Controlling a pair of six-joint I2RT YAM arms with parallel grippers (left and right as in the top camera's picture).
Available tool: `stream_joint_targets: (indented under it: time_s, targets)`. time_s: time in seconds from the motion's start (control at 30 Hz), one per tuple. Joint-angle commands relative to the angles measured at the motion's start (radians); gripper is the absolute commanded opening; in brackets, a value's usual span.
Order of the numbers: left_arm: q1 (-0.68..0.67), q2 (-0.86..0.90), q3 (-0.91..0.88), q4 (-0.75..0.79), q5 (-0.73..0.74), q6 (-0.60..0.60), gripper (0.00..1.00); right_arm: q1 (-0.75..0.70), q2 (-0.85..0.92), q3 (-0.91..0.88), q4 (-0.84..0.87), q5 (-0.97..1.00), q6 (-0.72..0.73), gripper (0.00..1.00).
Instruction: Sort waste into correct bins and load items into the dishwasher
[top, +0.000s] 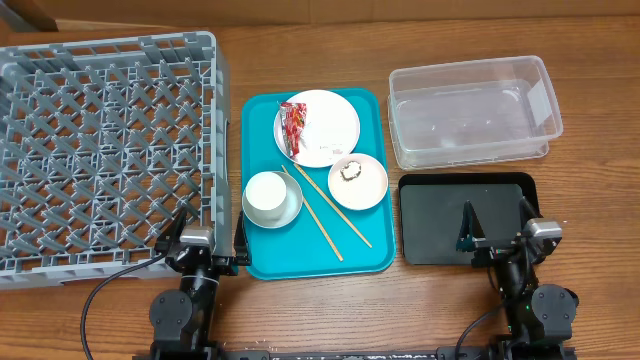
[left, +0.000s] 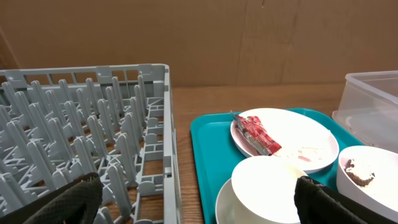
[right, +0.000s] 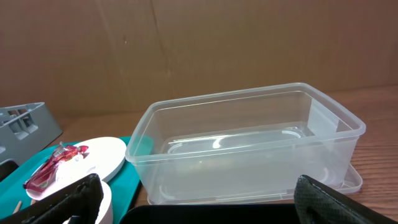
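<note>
On the teal tray (top: 300, 255) a white plate (top: 330, 125) holds the red wrapper (top: 293, 128). A white bowl (top: 372, 185) holds a brown lump (top: 350, 171). A white cup (top: 268, 192) sits in the grey bowl (top: 290, 208), with two chopsticks (top: 330, 212) beside it. The grey rack (top: 100, 150) is at left. The clear tub (top: 470, 110) and black tray (top: 430, 225) are at right. My left gripper (top: 207, 240) is open and empty between rack and bowl. My right gripper (top: 497, 225) is open and empty over the black tray. The silvery wrapper is out of view.
The left wrist view shows the rack wall (left: 155, 143), the cup (left: 267, 190) and the plate (left: 305, 130). The right wrist view shows the tub (right: 249, 143) close ahead. A cardboard wall stands behind the table.
</note>
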Motion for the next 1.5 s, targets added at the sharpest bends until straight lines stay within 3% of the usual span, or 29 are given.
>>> stream_joint_targets:
  time_s: [0.0,0.83,0.97,1.17,1.37,1.47]
  targets:
    - [-0.006,-0.007,-0.003,-0.002,-0.003,0.022,1.00,-0.008,-0.010,-0.010,0.005,-0.002,-0.004,1.00]
    - [-0.006,-0.007,-0.003,-0.002,-0.003,0.021,1.00,-0.008,-0.010,-0.010,0.024,0.027,-0.006,1.00]
    - [-0.006,-0.007,-0.003,-0.002,-0.003,-0.047,1.00,-0.008,-0.010,-0.010,0.025,0.019,0.000,1.00]
    - [-0.006,-0.007,0.008,-0.010,-0.006,-0.102,1.00,-0.008,-0.010,0.005,0.021,0.020,0.154,1.00]
    - [-0.006,0.024,0.132,-0.163,0.004,-0.121,1.00,-0.008,0.035,0.116,-0.062,0.019,0.178,1.00]
    - [-0.006,0.132,0.263,-0.260,0.005,-0.120,1.00,-0.008,0.136,0.216,-0.116,-0.012,0.177,1.00]
